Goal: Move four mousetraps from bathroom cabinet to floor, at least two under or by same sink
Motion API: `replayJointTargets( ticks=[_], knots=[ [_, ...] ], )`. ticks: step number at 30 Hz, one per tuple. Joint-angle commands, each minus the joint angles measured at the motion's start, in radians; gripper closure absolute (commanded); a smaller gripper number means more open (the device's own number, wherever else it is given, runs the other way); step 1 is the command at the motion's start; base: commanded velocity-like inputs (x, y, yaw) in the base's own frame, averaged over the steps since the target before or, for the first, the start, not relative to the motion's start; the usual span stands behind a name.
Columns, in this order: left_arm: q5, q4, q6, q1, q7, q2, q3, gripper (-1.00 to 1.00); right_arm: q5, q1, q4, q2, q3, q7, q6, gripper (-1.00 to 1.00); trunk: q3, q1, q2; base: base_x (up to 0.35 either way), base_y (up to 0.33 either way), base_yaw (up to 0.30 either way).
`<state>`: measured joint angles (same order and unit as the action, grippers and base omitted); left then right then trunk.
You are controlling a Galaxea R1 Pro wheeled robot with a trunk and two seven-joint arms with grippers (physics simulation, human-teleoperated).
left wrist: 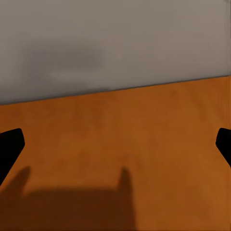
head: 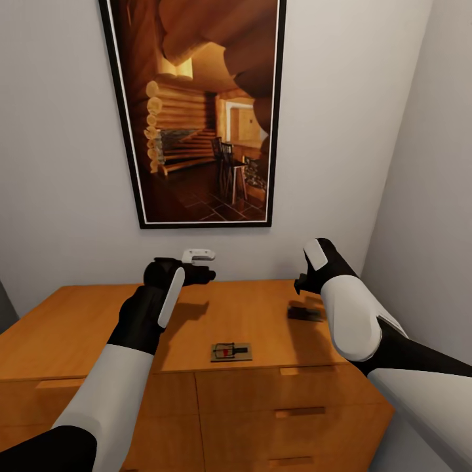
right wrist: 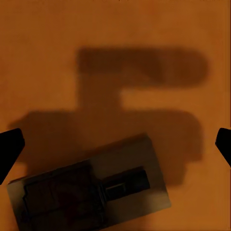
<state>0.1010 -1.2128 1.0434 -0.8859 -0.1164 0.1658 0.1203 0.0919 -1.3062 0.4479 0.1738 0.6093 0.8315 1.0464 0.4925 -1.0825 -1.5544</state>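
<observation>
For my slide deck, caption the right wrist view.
Open right gripper above a shadowed mousetrap on the cabinet top.

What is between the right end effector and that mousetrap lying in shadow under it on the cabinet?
Nothing visible. The right end effector hovers open above the shaded mousetrap, with bare cabinet top around it. A second mousetrap lies apart, near the front edge, out of the way.

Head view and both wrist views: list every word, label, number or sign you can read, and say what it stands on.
None can be read.
The framed picture shows a log cabin room, without lettering.
The two mousetraps on the cabinet carry no legible print.
</observation>
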Motion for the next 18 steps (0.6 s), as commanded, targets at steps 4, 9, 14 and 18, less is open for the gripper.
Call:
replayJointTargets(
  ticks=[4,9,14,18],
  knots=[
    [0.011,-0.002,0.004,-0.001,-0.01,0.0,0.001,-1.0,0.009,-0.001,0.002,0.001,0.002,0.011,0.001,-1.0,0.001,0.0,-0.001,0.0,0.0,-0.135],
    [0.01,-0.003,0.004,-0.001,-0.01,0.0,0.001,-1.0,0.009,-0.001,0.002,0.001,0.001,0.012,0.001,-1.0,0.001,0.0,-0.001,0.0,0.0,-0.225],
    [0.011,-0.003,0.004,-0.001,-0.01,0.001,0.0,-1.0,0.009,-0.001,0.002,0.001,0.002,0.012,0.001,-1.0,0.001,0.0,-0.001,0.0,0.0,-0.263],
    [0.012,-0.004,0.004,-0.001,-0.009,0.001,0.0,-1.0,0.009,-0.001,0.002,0.001,0.002,0.012,0.001,-1.0,0.001,0.0,-0.001,0.0,0.0,-0.278]
  ],
)
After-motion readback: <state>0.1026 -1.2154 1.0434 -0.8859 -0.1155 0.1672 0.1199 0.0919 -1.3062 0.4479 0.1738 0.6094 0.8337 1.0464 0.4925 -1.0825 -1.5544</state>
